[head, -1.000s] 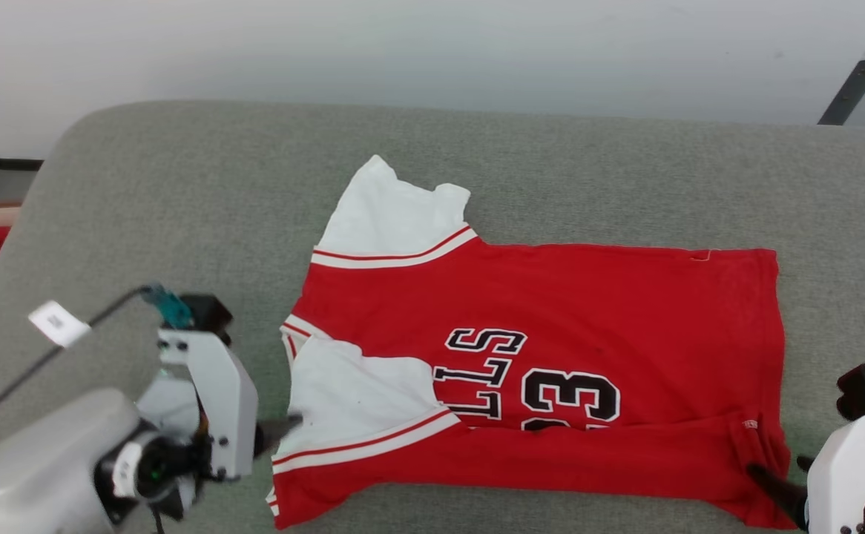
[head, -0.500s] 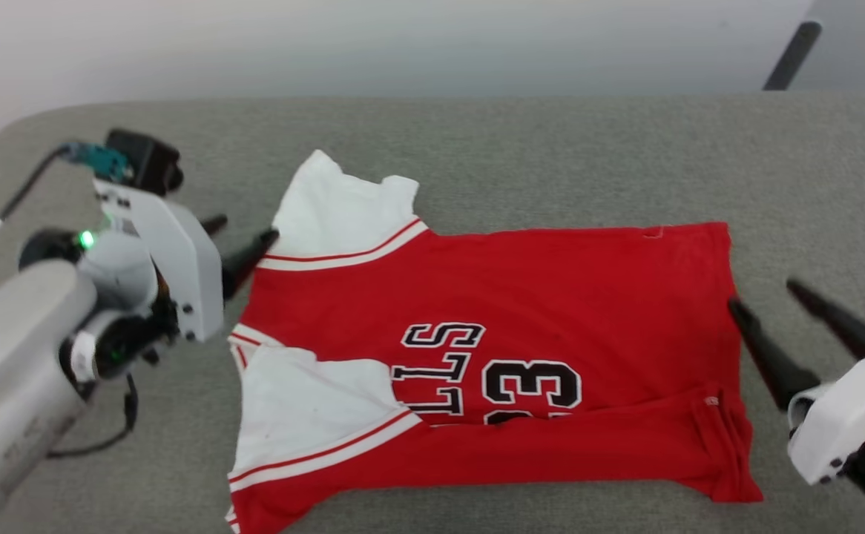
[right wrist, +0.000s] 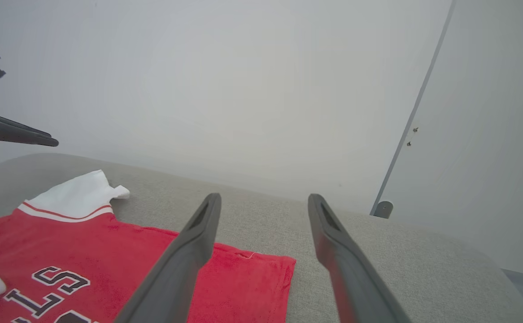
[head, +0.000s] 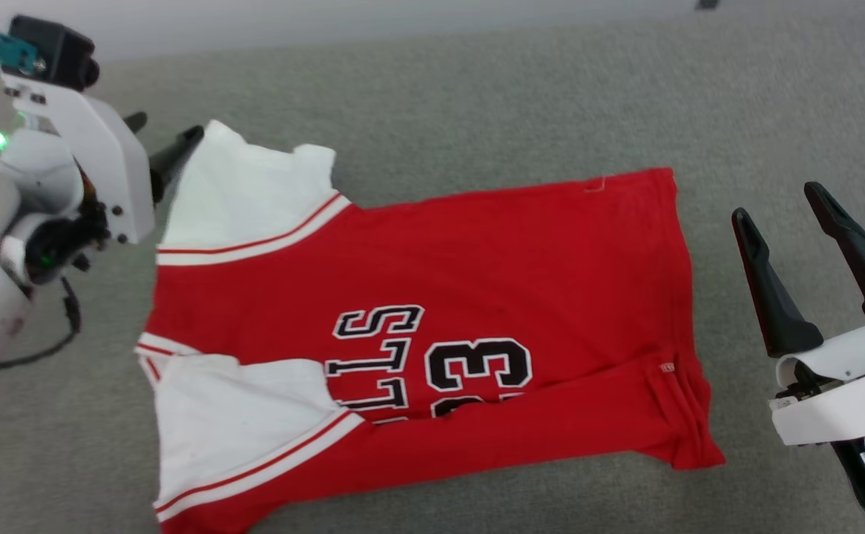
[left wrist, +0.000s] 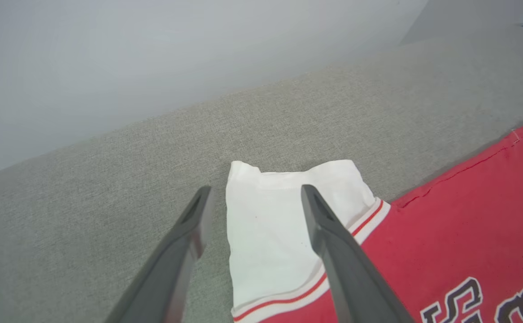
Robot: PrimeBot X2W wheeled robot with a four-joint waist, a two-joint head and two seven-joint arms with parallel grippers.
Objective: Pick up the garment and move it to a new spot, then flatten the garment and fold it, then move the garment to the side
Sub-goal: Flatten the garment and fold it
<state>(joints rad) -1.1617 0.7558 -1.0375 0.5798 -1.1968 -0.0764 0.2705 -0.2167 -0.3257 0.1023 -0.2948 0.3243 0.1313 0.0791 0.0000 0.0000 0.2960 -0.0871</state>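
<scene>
The red jersey (head: 477, 282) lies flat on the grey cushion (head: 477, 96), its long axis running left to right. Its white sleeves point toward the left gripper (head: 165, 126) and its hem toward the right gripper (head: 777, 202). Both grippers' fingers stand apart, empty.

A counter (head: 477, 96) covered in grey woven fabric, its far edge rounded. Above it, a pale wall (right wrist: 243, 89). At right in the right wrist view, 1 thin dark strip (right wrist: 416, 112) runs down to a small grey round foot (right wrist: 383, 209).

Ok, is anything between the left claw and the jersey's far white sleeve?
Nothing visible. The open left claw is right at the white sleeve of the garment, with only bare grey cushion around it.
</scene>
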